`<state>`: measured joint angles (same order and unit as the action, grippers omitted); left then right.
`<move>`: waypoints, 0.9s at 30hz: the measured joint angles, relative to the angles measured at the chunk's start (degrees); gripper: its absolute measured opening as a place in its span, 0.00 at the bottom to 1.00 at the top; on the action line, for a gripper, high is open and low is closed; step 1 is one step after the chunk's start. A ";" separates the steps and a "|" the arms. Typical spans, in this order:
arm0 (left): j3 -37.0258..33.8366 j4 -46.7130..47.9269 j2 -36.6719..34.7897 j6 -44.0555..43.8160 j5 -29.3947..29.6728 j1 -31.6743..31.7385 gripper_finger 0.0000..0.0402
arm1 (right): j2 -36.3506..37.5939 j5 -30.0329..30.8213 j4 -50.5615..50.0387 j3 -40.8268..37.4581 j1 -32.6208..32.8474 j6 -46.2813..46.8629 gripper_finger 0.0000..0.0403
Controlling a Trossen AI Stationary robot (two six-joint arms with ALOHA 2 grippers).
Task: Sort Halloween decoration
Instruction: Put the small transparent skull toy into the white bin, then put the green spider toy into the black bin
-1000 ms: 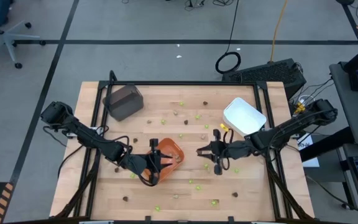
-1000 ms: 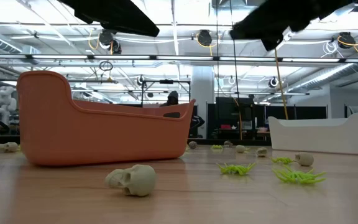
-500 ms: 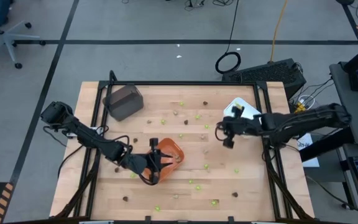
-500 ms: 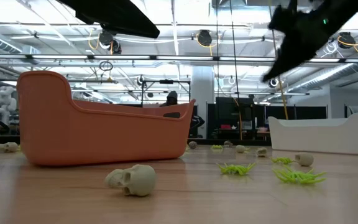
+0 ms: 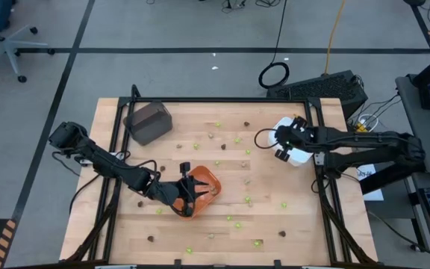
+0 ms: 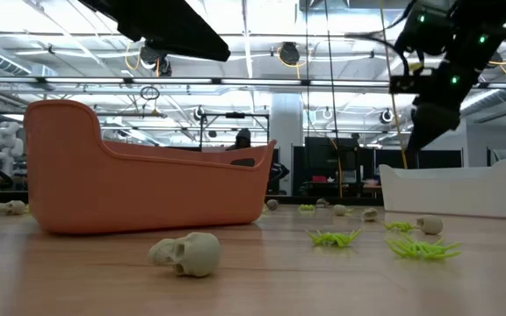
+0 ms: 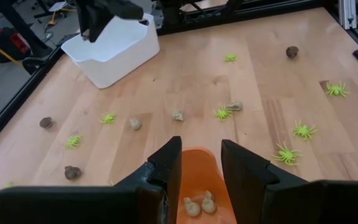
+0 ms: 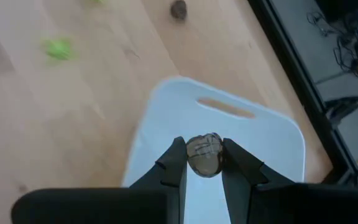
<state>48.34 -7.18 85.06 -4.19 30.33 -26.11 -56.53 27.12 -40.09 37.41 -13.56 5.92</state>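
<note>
Hovering my right gripper (image 8: pixel 204 163), clamped on a brown piece (image 8: pixel 204 153), above the white tray (image 8: pixel 253 143); left gripper (image 7: pixel 201 163) parted over the orange tray (image 7: pixel 199 180).

The right gripper (image 5: pixel 281 146) moved from mid-table to over the white tray (image 5: pixel 301 153).

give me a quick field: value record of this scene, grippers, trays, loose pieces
left gripper: over the orange tray, fingers apart, nothing between them
right gripper: above the white tray, shut on a dark brown piece
orange tray contents: two tan-grey pieces
white tray contents: none visible in the right wrist view
dark grey tray: far left corner of the table, contents cannot be seen
loose pieces: lime-green spiders, tan-grey skull and brown bits scattered across the wood
</note>
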 joint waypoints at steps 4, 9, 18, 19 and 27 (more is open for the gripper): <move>0.00 -0.02 0.00 -0.02 0.12 0.00 0.28 | -0.07 -0.18 4.00 -3.03 -2.86 -1.04 0.12; 0.00 -0.02 0.00 -0.04 0.13 0.00 0.28 | -0.09 -0.32 6.28 -4.92 -4.73 -1.05 0.13; 0.00 0.00 0.00 -0.04 0.13 0.00 0.28 | -0.08 -0.05 7.11 -4.92 -5.27 0.86 0.28; 0.00 0.00 0.00 -0.04 0.11 0.00 0.28 | -0.09 -0.03 7.07 -4.92 -5.27 0.87 0.30; 0.01 0.37 0.00 -1.33 0.11 -0.19 0.28 | 0.64 -0.14 7.10 -4.94 -4.97 4.92 0.44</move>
<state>48.34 -6.81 85.06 -5.51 30.44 -26.29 -55.90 26.98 -32.99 32.47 -18.52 10.84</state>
